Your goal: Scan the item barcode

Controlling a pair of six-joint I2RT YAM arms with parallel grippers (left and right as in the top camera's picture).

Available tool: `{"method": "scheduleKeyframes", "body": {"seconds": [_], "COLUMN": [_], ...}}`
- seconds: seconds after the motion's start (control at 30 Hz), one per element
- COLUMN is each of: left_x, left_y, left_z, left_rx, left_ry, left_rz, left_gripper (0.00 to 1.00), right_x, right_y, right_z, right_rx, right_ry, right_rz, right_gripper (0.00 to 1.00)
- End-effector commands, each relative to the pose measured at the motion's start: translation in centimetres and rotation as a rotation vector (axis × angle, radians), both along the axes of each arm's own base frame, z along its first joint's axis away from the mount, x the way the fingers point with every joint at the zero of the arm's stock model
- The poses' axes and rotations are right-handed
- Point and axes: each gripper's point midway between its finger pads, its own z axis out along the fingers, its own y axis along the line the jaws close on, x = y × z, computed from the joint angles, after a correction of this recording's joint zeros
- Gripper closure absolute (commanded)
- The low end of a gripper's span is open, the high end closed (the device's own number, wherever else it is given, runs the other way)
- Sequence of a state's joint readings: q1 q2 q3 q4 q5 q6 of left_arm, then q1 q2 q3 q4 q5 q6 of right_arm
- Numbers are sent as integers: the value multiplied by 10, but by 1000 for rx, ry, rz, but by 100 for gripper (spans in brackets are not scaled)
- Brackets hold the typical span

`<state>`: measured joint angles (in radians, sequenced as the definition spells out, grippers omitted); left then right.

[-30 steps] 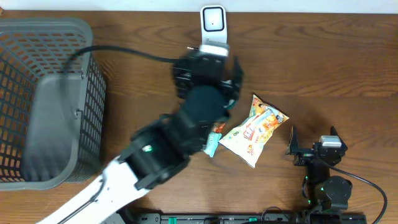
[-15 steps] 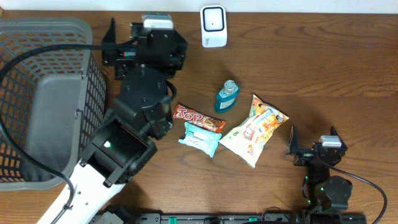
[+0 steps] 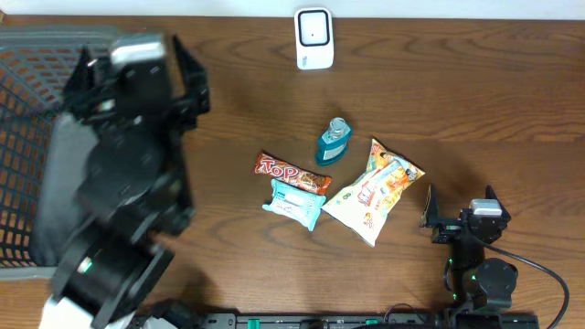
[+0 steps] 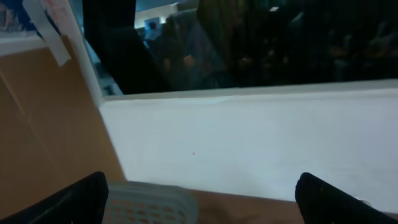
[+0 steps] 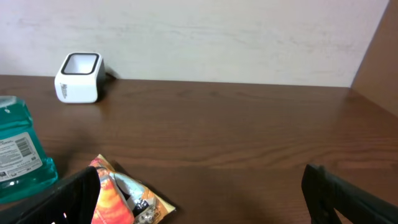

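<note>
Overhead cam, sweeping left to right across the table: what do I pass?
Grey basket → Top candy bar → teal bottle → snack bag → right claw. I left out the scanner and light-blue packet, which overlap others sideways.

The left arm (image 3: pixel 119 183) is bulky, black and blurred, with a pale camera block at the left hand (image 3: pixel 137 73). The right arm (image 3: pixel 483 279) is smaller, black, with green lights and a black cable (image 3: pixel 547 268).
</note>
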<state>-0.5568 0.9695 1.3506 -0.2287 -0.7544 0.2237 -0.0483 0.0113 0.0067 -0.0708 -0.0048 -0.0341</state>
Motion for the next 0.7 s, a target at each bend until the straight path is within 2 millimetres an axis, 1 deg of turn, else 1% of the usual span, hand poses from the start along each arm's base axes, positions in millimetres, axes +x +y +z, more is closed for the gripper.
{"method": "scheduleKeyframes", "body": {"seconds": [0.0, 0.07, 0.13, 0.2, 0.4, 0.47, 0.6, 0.67], "left_x": [-17, -27, -39, -48, -79, -89, -110, -124], "left_y": [-1, -3, -11, -12, 13, 15, 16, 25], "left_z": [10, 14, 16, 18, 31, 37, 45, 49], "left_rx": [-82, -89, -88, -93, -132, -130, -113, -115], "left_ry": [-52, -69, -82, -102, -203, -234, -281, -316], "left_rz": [-93, -146, -233, -274, -250, -281, -336, -324], "left_gripper": [4, 4, 4, 4, 4, 0, 0, 0], "right_x": [0, 0, 0, 0, 0, 0, 0, 0], "right_y": [2, 2, 2, 2, 2, 2, 2, 2], "right_z": [-1, -1, -1, -1, -1, -1, -1, -1], "right_rx": [-8, -8, -8, -8, -8, -8, -8, -8], "right_ry": [3, 3, 3, 3, 3, 3, 3, 3], "right_rz": [9, 9, 9, 9, 9, 9, 9, 9], "right_gripper": [1, 1, 1, 1, 1, 1, 1, 1]}}
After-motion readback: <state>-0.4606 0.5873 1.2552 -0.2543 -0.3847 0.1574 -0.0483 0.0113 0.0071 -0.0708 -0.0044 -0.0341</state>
